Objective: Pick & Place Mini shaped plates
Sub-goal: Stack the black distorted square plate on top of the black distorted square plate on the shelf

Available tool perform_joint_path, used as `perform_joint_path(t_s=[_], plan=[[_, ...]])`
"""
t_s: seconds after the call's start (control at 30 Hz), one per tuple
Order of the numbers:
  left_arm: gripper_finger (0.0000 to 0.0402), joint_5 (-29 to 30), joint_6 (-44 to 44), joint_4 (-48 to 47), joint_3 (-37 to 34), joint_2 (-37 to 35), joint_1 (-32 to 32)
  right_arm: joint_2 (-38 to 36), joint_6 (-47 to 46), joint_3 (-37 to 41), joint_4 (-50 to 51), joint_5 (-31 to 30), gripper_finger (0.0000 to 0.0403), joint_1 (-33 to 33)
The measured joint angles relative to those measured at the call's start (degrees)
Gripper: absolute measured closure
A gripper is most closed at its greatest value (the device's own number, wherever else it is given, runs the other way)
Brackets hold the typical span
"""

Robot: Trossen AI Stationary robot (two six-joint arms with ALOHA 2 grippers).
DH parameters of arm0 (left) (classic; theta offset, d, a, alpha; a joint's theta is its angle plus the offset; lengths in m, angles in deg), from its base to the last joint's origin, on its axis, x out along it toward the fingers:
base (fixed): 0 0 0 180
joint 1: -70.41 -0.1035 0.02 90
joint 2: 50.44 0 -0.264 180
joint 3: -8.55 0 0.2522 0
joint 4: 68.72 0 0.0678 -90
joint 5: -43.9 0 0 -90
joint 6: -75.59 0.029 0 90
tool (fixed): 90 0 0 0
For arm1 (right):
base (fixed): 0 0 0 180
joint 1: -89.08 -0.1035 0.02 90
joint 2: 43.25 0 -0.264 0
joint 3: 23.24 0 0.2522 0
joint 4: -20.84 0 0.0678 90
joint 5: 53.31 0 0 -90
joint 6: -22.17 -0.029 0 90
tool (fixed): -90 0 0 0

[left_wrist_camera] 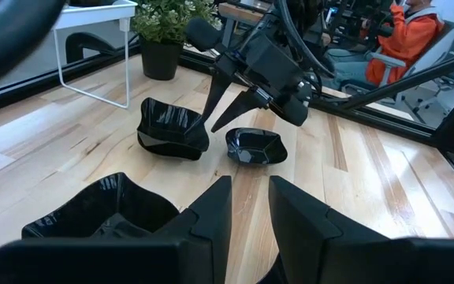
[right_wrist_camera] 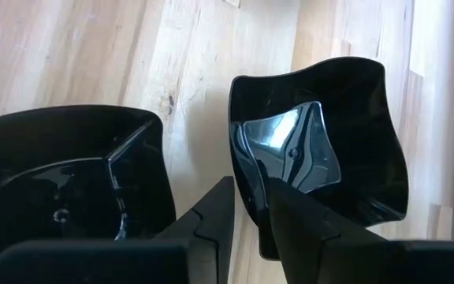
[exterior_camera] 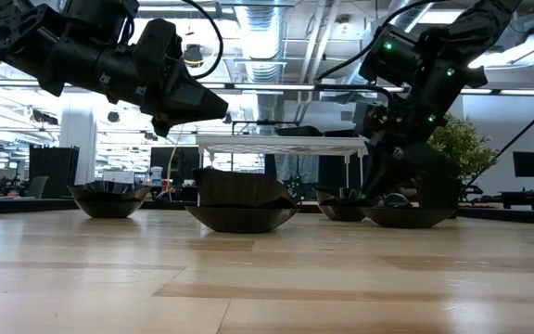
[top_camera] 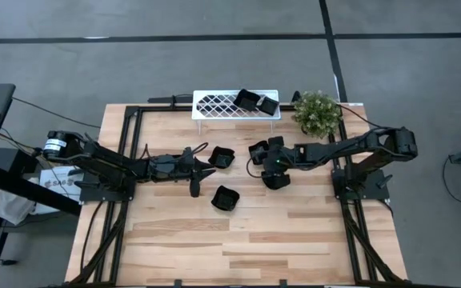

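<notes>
While two mini shaped plates (top_camera: 256, 102) sit on the rack (top_camera: 214, 105) at the table's (top_camera: 294, 240) far edge (four remaining), hovering: left gripper (top_camera: 206, 170), right gripper (top_camera: 256, 157), jaws slightly parted, empty

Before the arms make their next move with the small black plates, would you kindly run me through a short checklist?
1. Left gripper empty, above the wooden table: ok.
2. Right gripper fingers straddling the rim of a glossy black squarish plate: ok.
3. That plate lifted: not ok, it sits on the table.
4. Other loose black plates apart from both grippers: ok.
5. White lattice rack has free space beside its two plates: ok.
</notes>
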Motion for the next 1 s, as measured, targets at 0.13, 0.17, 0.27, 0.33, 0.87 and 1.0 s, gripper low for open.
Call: perform_joint_path(t_s=[0.13, 0.17, 0.27, 0.33, 0.87, 1.0], plan=[[0.0314, 0.01, 0.0, 0.0, 0.0, 0.0, 0.01, 0.0, 0.56, 0.0, -0.01, 0.02, 0.0328, 0.0], [0.0314, -0.01, 0.0, 0.02, 0.0, 0.0, 0.0, 0.0, 0.6, 0.0, -0.07, 0.02, 0.0328, 0.0], [0.0314, 0.0, 0.0, 0.17, 0.0, 0.0, 0.01, 0.0, 0.81, 0.0, -0.32, 0.02, 0.0328, 0.0], [0.0314, 0.0, 0.0, 0.35, 0.0, 0.0, 0.01, 0.0, 0.95, 0.0, -0.31, 0.03, 0.0328, 0.0], [0.0314, -0.01, 0.0, 0.39, 0.0, 0.0, 0.0, 0.0, 0.47, 0.0, -0.46, 0.02, 0.0287, -0.08], [0.0314, -0.01, 0.0, 0.39, 0.0, 0.0, 0.0, 0.02, 0.48, 0.0, -0.44, 0.02, 0.0267, -0.07]])
